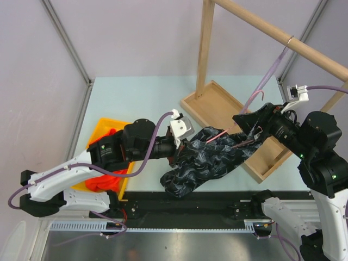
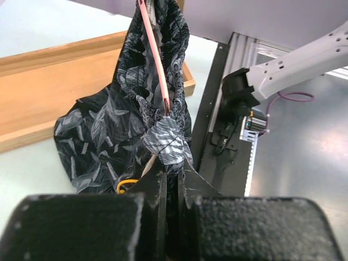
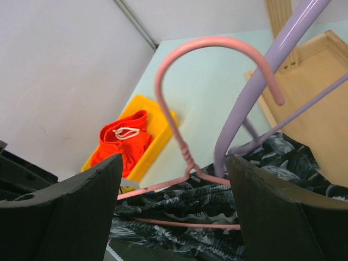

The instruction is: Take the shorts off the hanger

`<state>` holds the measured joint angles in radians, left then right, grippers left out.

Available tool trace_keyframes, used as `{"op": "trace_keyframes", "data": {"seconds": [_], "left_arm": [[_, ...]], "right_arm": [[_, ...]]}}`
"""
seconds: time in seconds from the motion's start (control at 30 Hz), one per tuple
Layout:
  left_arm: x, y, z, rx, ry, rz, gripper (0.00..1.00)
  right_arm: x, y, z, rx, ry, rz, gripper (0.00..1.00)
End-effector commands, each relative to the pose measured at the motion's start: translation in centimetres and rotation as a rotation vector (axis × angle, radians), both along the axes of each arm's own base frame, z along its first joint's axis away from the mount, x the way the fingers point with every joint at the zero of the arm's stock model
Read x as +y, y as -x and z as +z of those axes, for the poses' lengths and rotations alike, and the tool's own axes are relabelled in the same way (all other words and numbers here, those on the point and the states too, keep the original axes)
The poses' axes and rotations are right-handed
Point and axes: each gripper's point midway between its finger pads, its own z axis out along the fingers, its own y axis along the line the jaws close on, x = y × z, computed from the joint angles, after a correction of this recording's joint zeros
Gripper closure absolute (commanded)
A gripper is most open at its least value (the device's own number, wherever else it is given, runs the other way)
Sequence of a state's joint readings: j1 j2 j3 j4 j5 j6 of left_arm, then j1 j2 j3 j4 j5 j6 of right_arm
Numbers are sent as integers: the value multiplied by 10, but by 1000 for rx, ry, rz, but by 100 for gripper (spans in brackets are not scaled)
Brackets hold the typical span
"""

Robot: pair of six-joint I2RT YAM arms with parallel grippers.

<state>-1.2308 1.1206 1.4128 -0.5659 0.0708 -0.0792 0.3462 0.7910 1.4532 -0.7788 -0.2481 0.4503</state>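
Note:
The dark patterned shorts (image 1: 201,160) hang stretched over the table on a pink hanger (image 3: 187,155). My left gripper (image 1: 178,145) is shut on a bunched fold of these shorts (image 2: 103,141), right beside the hanger's pink arm (image 2: 155,54). My right gripper (image 1: 251,130) is open at the other end of the shorts (image 3: 217,201), its jaws standing on either side of the pink hanger's neck without touching it. The orange shorts (image 1: 106,182) with a white drawstring lie in a yellow bin (image 1: 100,128) on the left, also seen in the right wrist view (image 3: 122,141).
A purple hanger (image 1: 269,76) hangs from the wooden rod (image 1: 283,35) and comes down beside the tip of one of my right jaws (image 3: 255,92). The rack's wooden base tray (image 1: 217,103) lies under the shorts' right end. The table's black front rail (image 1: 217,204) runs near the shorts' lower end.

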Motion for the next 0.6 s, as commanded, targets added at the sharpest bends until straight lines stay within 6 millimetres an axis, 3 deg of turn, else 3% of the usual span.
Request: {"op": "trace_keyframes", "data": {"seconds": [0.0,0.23,0.37,0.4,0.5,0.53,0.57], "left_arm": [[-4,10,41,-21,159,-57,100],[-8,16,52,-7,208,-88,100],[-15,13,57,36,224,-68,100],[-17,13,56,48,223,-61,100],[-21,12,54,78,216,-54,100],[-22,12,53,87,215,-53,100],[-21,13,53,88,216,-55,100]], "right_arm": [[-8,-6,-7,3,45,-46,19],[-6,-12,-11,8,51,-47,37],[-1,-9,-10,7,11,-28,65],[-1,-6,-8,-2,-1,-24,68],[-1,-2,-4,-16,-20,-18,70],[-2,0,-3,-21,-21,-19,67],[-5,0,-4,-21,-18,-37,54]]}}
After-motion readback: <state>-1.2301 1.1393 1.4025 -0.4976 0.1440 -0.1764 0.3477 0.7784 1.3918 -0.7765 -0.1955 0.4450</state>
